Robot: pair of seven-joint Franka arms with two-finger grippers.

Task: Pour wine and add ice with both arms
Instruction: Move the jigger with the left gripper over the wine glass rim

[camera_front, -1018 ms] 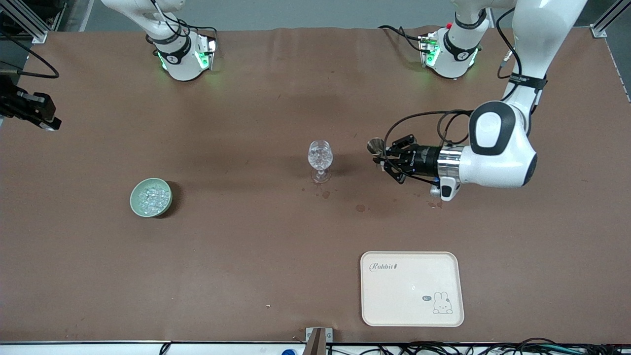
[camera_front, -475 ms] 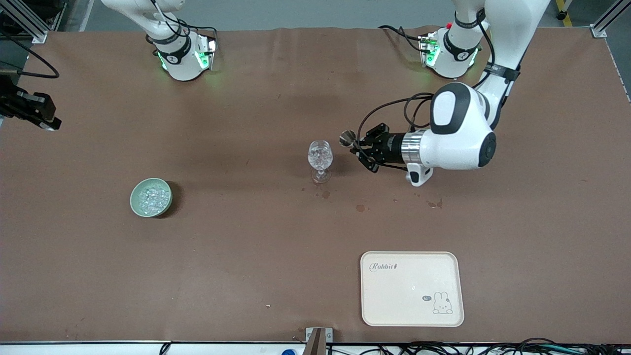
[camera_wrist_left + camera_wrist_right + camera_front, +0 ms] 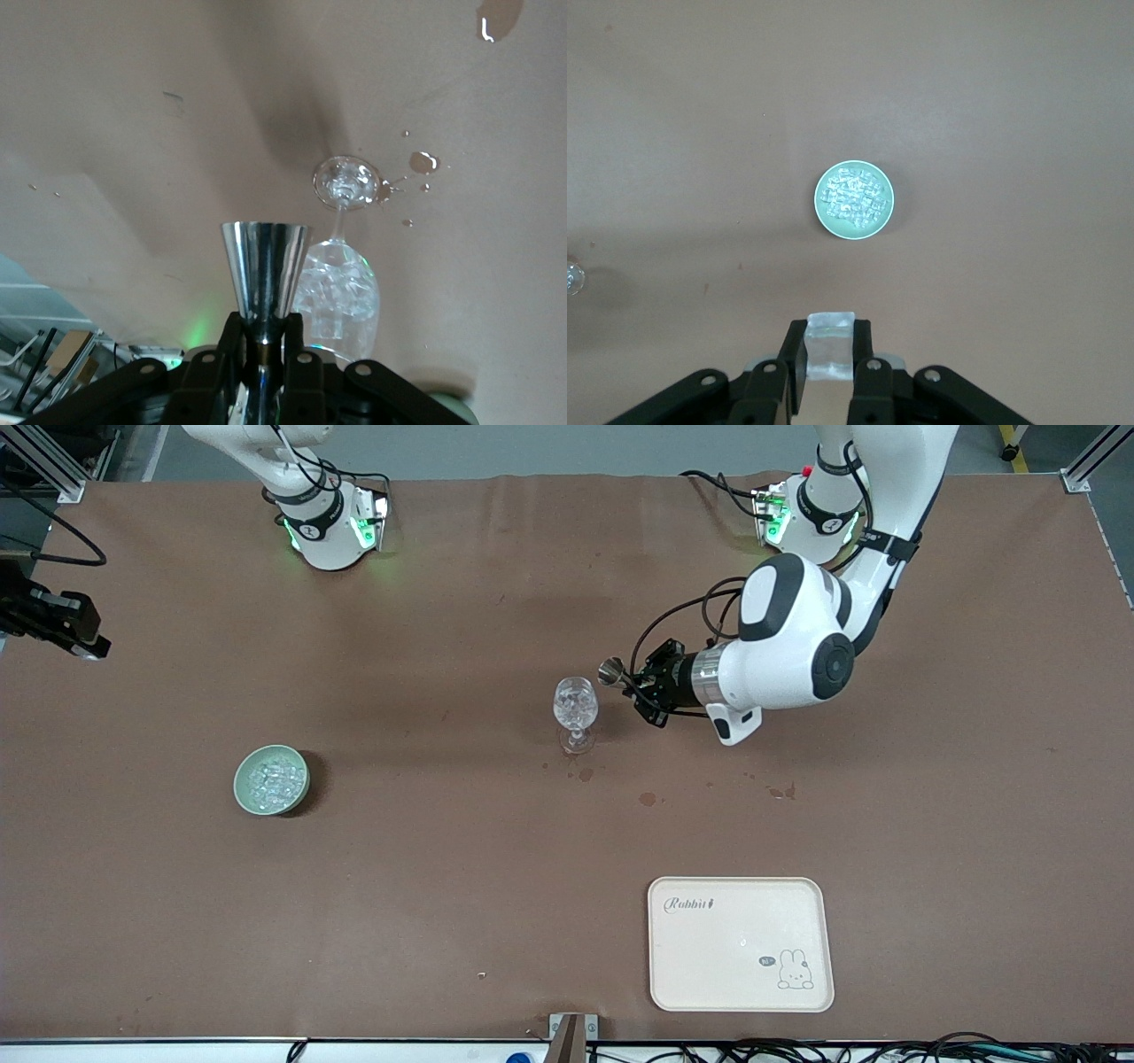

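Brown table [image 3: 443,868]: bears all items.
Cream rabbit tray [image 3: 741,943]: nearest the front camera, apart from everything.
Left gripper [image 3: 640,683]: clamped on a steel jigger [image 3: 263,274], beside and above the stemmed glass [image 3: 576,704].
Right gripper [image 3: 829,365]: high over the table, pinching one ice cube [image 3: 832,345]; pale green bowl [image 3: 853,199] of ice [image 3: 852,198] below.
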